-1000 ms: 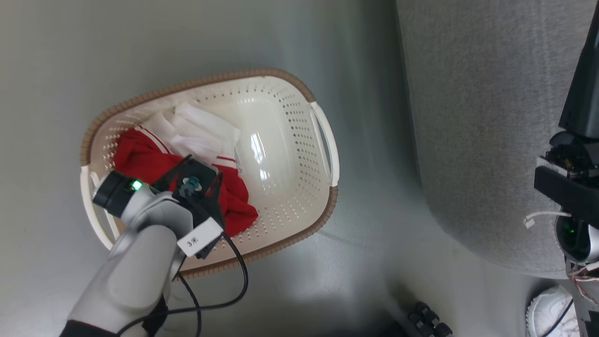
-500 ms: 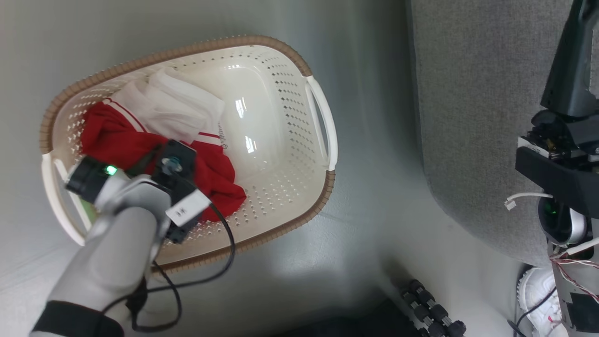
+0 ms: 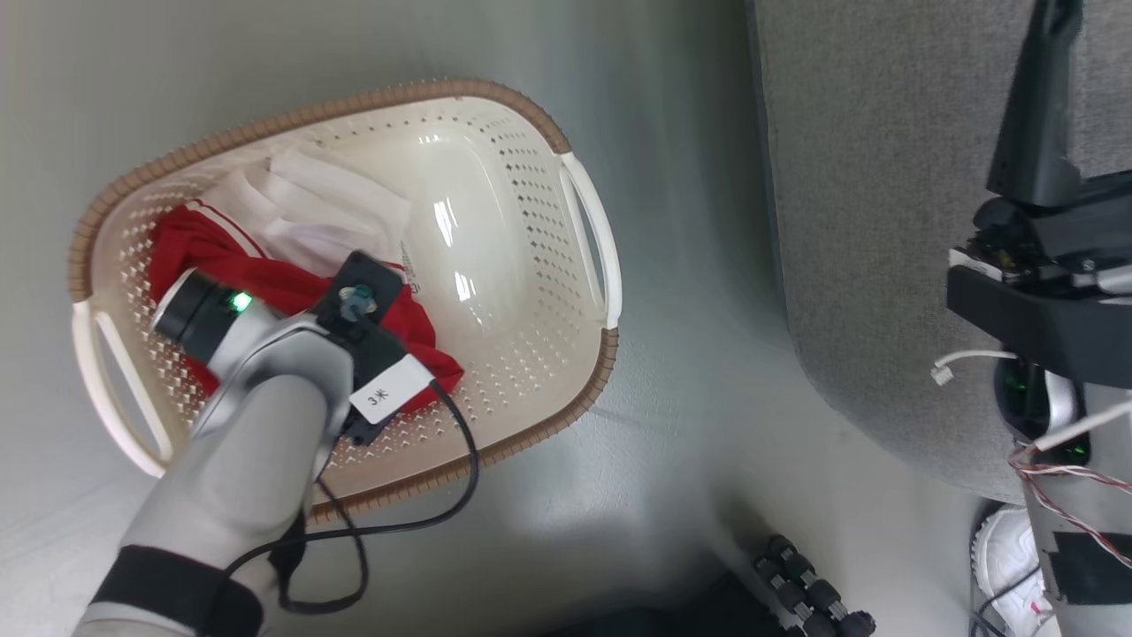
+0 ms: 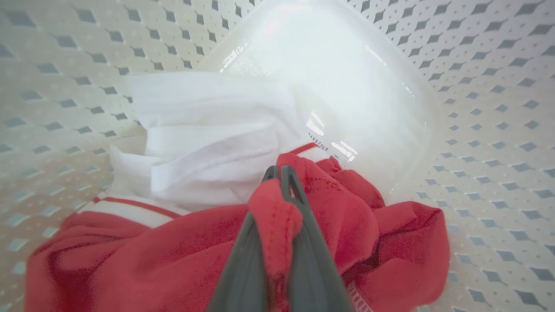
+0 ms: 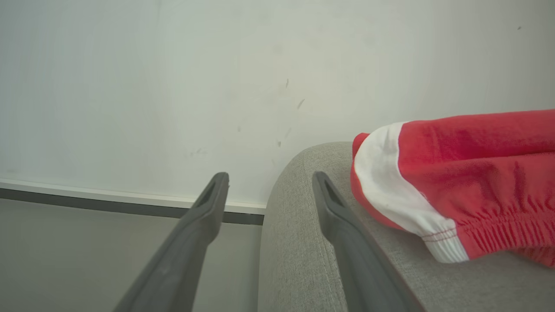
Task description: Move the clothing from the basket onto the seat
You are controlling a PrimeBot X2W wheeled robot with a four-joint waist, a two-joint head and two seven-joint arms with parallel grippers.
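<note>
Down in the basket (image 3: 292, 119), my left jaws are pinched shut on a fold of the red clothing (image 4: 130, 255). The cloth bunches up between my two dark left fingers (image 4: 243, 268) and bulges over their inner edges. Around that grip the rest of the heap lies crumpled on the basket's floor, red below and a folded white part (image 4: 208, 130) beyond the fingertips, with a thin red stripe along its edge. The heap fills the basket's left end, by the left handle (image 3: 115, 389), while the right half of the basket's floor is bare and glossy. My pale left forearm (image 3: 256, 442) reaches in over the basket's near rim, and a black cable (image 3: 442, 504) loops from the wrist across that rim to the floor (image 3: 672, 425). To the basket's right, across a strip of that floor, stands the grey seat (image 3: 884, 177). My right jaws are over it, well apart from the basket, spread wide and holding nothing, with the right fingers (image 5: 204, 225) pointing past the seat's rounded edge toward a pale wall (image 5: 173, 86). Red shorts (image 5: 477, 173) with a white band lie on the seat just beside the outer finger, outside the basket.
</note>
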